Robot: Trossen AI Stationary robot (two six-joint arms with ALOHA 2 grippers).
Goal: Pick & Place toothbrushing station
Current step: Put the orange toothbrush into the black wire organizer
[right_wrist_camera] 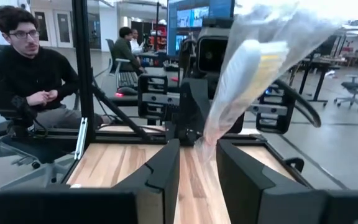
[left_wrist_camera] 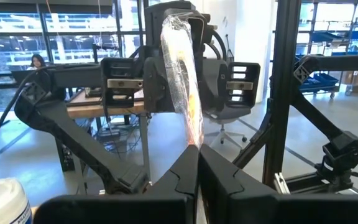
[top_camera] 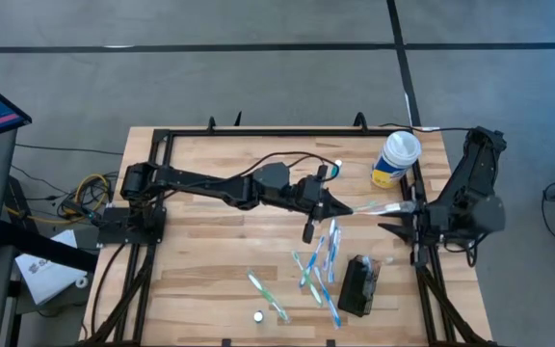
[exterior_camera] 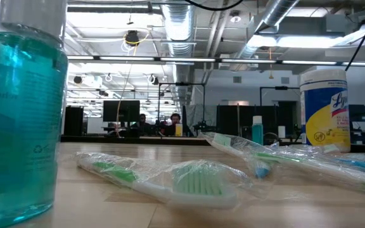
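Above the table, left gripper clamps one wrapped toothbrush and right gripper is still open around it.

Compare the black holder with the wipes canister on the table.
The black holder is a low dark box; the wipes canister is a round yellow-and-blue tub with a white lid. The holder sits beside the loose toothbrushes; the canister stands apart, by the right arm. Both rest on the table's right side.

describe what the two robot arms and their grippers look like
Both the left arm and the right arm are matte black with chunky jointed segments and thin black cables running along them. The left gripper and right gripper each have two dark, angular, wedge-shaped fingers. No markings are visible.
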